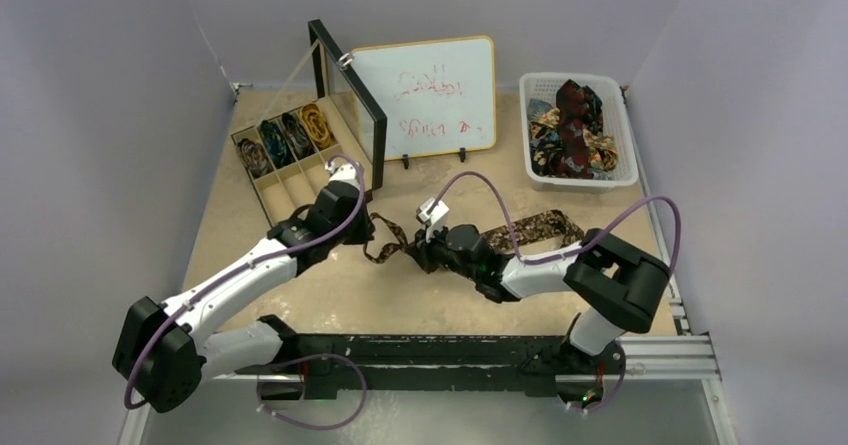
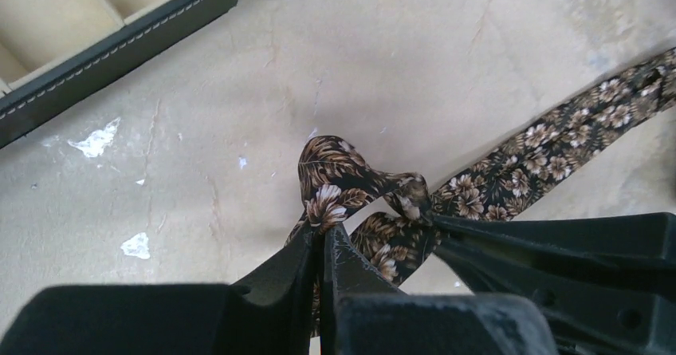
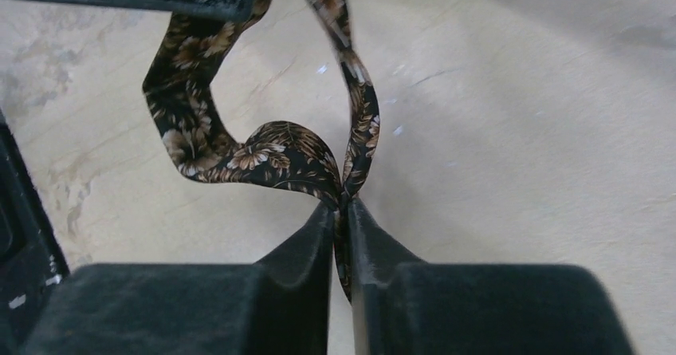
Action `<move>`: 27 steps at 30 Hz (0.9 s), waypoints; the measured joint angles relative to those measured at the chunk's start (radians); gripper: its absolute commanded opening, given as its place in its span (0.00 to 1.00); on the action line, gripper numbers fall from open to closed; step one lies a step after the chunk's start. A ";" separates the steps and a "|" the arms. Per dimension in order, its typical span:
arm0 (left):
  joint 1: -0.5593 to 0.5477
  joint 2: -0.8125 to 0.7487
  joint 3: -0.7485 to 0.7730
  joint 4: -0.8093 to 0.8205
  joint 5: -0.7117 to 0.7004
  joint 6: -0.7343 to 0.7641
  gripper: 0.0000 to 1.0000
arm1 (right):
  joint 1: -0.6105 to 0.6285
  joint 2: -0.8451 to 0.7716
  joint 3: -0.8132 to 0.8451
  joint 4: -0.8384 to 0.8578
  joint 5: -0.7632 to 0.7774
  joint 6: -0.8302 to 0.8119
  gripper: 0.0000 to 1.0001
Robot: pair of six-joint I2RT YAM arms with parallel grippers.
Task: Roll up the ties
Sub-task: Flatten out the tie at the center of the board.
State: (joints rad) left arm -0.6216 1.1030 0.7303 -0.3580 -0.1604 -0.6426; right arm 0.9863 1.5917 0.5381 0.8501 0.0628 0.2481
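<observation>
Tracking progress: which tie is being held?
The brown floral tie, pinched by left gripper and right gripper; others sit in the divided box or white basket.

Whiteboard [image 1: 425, 100] carrying red marker handwriting [image 1: 432, 86], two lines (upper one larger, lower one smaller); strokes blurring together, only a few letters and no whole word coming through. Nothing else showing readable text.

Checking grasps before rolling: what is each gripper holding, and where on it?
Both hold the brown floral tie on its narrow stretch: the left gripper pinches a fold, the right gripper the strip beside it, a slack loop between them.
</observation>
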 measured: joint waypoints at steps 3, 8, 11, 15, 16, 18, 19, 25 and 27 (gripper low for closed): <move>0.000 -0.009 -0.049 0.003 0.007 0.011 0.03 | 0.032 0.019 0.005 -0.038 -0.011 0.017 0.49; 0.000 -0.077 -0.214 0.012 0.106 -0.019 0.32 | 0.047 -0.076 0.002 -0.164 -0.059 0.026 0.63; 0.000 -0.116 -0.258 0.021 0.171 -0.051 0.46 | 0.047 -0.182 0.002 -0.244 -0.085 0.040 0.71; 0.000 -0.211 -0.309 0.039 0.261 -0.097 0.78 | 0.047 -0.300 0.003 -0.321 -0.071 0.082 0.98; 0.000 -0.239 -0.312 0.034 0.280 -0.109 0.81 | 0.045 -0.315 0.011 -0.348 -0.063 0.098 0.99; 0.000 -0.299 -0.315 0.019 0.301 -0.142 0.83 | 0.031 -0.311 0.046 -0.404 -0.060 0.132 0.99; 0.000 -0.356 -0.320 0.005 0.311 -0.169 0.84 | 0.013 -0.277 0.099 -0.449 -0.088 0.159 0.99; 0.000 -0.571 -0.339 -0.096 0.305 -0.337 0.83 | -0.106 -0.066 0.292 -0.580 -0.224 0.256 0.91; 0.000 -0.605 -0.346 -0.142 0.286 -0.401 0.82 | -0.114 -0.007 0.328 -0.608 -0.243 0.284 0.84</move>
State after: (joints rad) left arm -0.6216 0.4976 0.3847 -0.4995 0.1257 -1.0439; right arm 0.8719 1.5845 0.8658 0.2417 -0.1799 0.5320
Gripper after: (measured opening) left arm 0.834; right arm 0.932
